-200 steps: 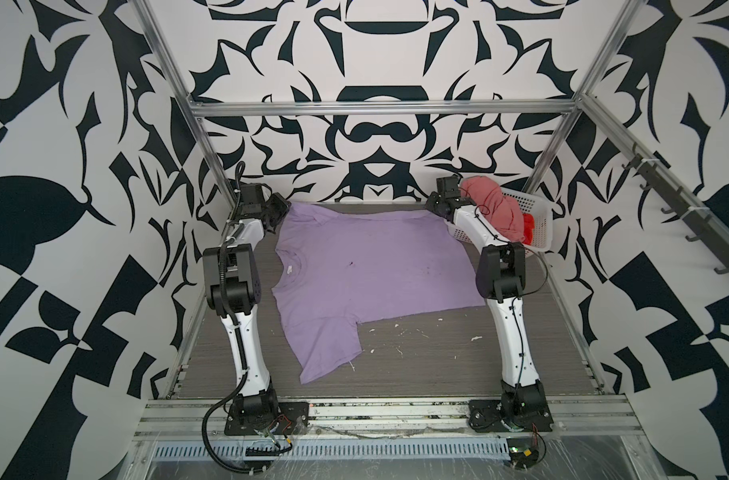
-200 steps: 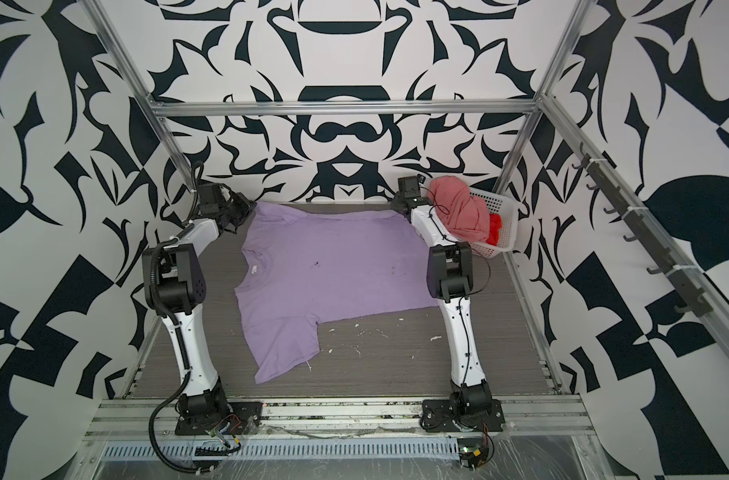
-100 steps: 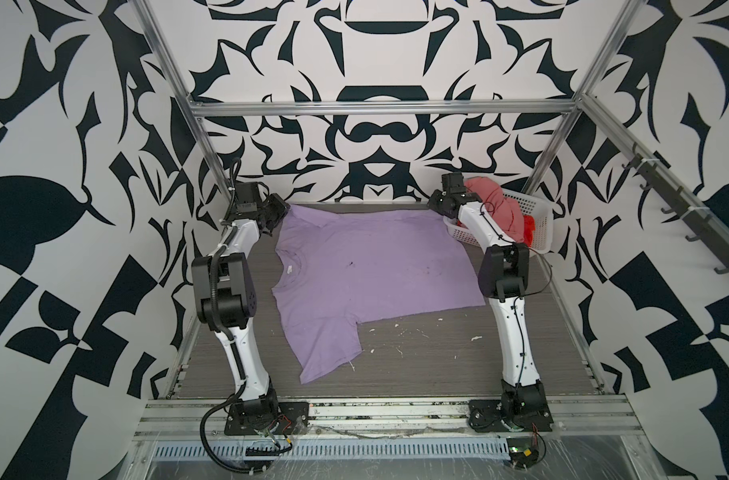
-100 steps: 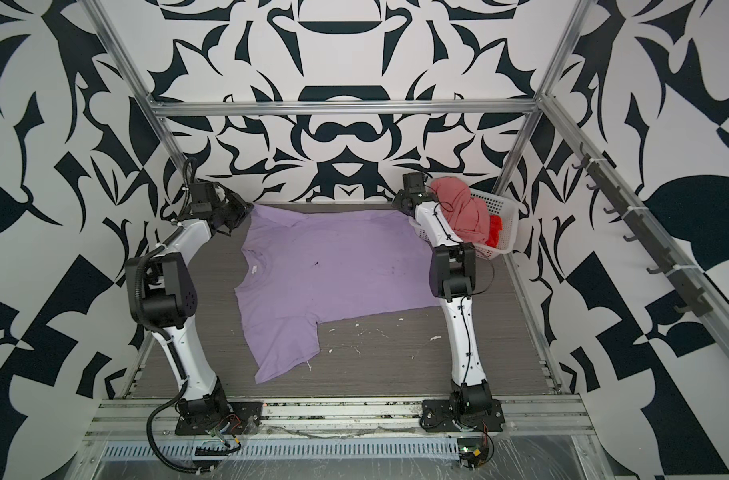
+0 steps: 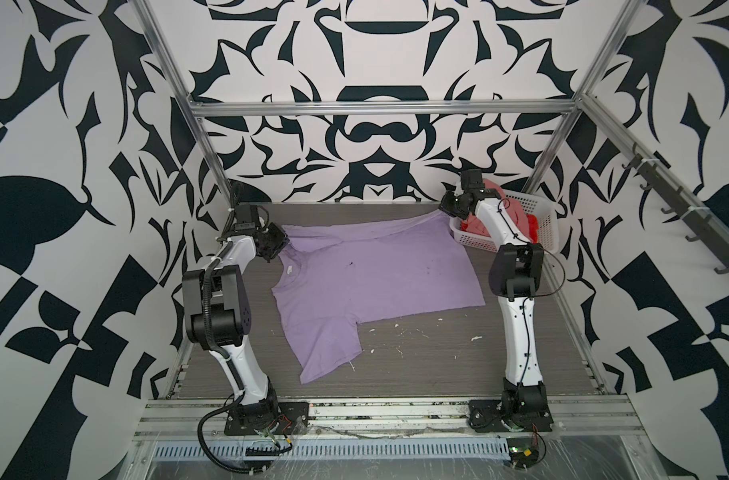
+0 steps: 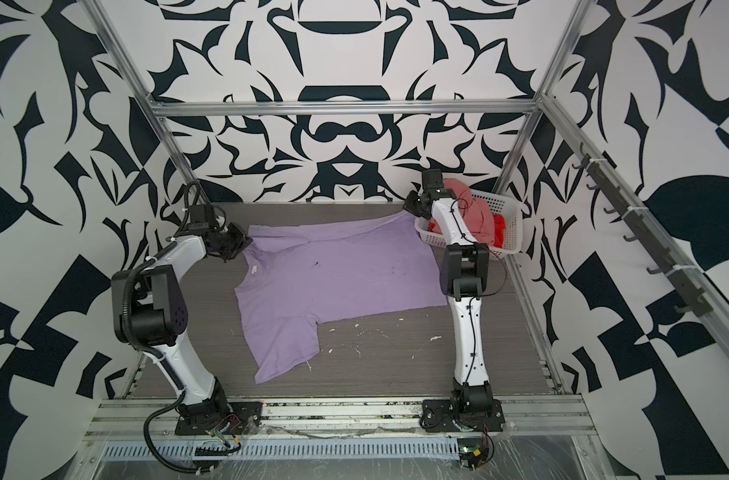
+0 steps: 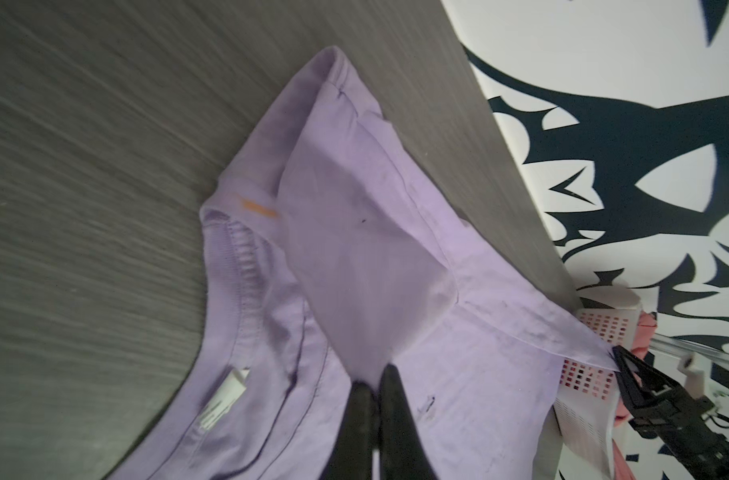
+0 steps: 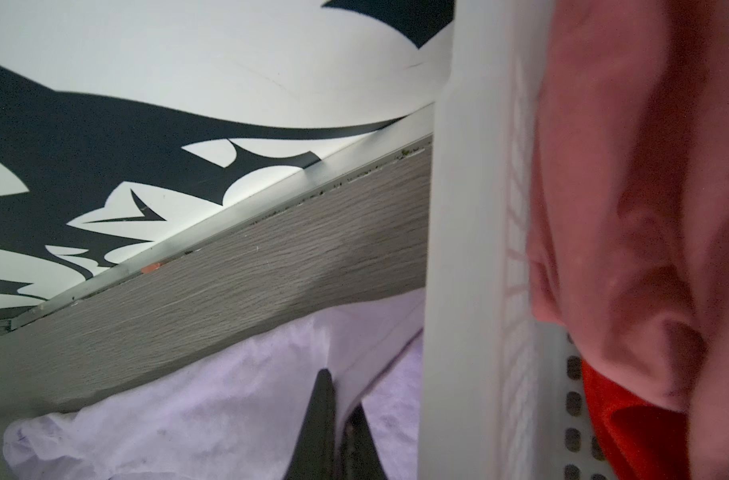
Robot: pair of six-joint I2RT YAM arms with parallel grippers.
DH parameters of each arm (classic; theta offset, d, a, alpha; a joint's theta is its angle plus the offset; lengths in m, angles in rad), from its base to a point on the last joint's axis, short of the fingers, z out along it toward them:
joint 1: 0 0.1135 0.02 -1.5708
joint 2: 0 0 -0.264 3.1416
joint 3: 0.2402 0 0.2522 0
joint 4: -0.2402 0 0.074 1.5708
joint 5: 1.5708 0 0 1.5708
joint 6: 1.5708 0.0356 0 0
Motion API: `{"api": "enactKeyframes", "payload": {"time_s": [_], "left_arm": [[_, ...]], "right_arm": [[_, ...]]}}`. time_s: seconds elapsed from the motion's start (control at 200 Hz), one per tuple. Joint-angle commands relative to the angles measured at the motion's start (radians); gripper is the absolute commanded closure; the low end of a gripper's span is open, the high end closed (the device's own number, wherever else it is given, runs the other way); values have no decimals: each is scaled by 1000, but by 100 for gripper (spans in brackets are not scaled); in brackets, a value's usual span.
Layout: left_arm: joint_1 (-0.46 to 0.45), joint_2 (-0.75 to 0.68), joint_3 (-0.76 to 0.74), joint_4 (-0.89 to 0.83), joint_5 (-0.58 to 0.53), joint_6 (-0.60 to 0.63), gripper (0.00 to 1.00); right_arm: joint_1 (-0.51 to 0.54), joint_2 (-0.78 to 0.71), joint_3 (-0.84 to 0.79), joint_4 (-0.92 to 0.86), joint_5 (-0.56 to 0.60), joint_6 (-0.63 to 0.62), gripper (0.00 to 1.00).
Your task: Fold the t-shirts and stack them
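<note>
- Lavender t-shirt (image 5: 375, 282) is lying spread on the table (image 5: 437, 365). Collar is pointing to the left arm's side, hem to the right arm's side. Both top views are showing this.
- Left fingers (image 7: 389, 395) are pinching shut on a fold of the lavender t-shirt at the far shoulder, just beside the collar. Left wrist view is showing cloth pulling up into the tips.
- Right fingers (image 8: 323, 415) are clamping shut on the far hem corner of the same shirt, just beside the basket (image 5: 541, 208). That corner is lifting off the table toward them.
- Far edge of the shirt is stretching between the 2 grips, along the back of the table.
- Near sleeve is lying flat, pointing toward the front of the table. Far sleeve is folding over onto the body near the left fingers.
- White label (image 5: 288, 270) is showing inside the collar, and a few small dark spots are showing on the body.
- Basket is sitting at the back right corner of the table. It is holding a pink t-shirt (image 6: 479, 216) heaped above the rim, with a red t-shirt (image 6: 499, 228) beside it. Both are crumpled.
- White scraps (image 5: 475, 338) are lying on the bare table in front of the hem.
</note>
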Motion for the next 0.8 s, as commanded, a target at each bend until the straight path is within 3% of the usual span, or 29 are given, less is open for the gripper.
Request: {"api": "enactKeyframes", "payload": {"time_s": [0.0, 0.305, 0.38, 0.44, 0.535, 0.64, 0.8], "left_arm": [[5, 2, -27, -26, -15, -6, 100], [5, -35, -95, -59, -119, -53, 100], [5, -27, -96, -75, -124, -60, 100], [5, -30, -102, -75, -118, -66, 100], [3, -53, -114, -80, -139, -74, 92], [4, -87, -110, -108, -165, -76, 75], [-6, -145, -111, -178, -233, -68, 62]], "right_arm": [[-4, -4, -5, -114, 66, -60, 100], [8, 2, 3, -172, 169, -110, 100], [8, 4, 12, -183, 192, -106, 85], [7, 1, 20, -191, 222, -100, 81], [7, -8, 41, -211, 284, -90, 71], [5, -18, 74, -223, 339, -78, 66], [7, -46, 135, -264, 474, -38, 65]]}}
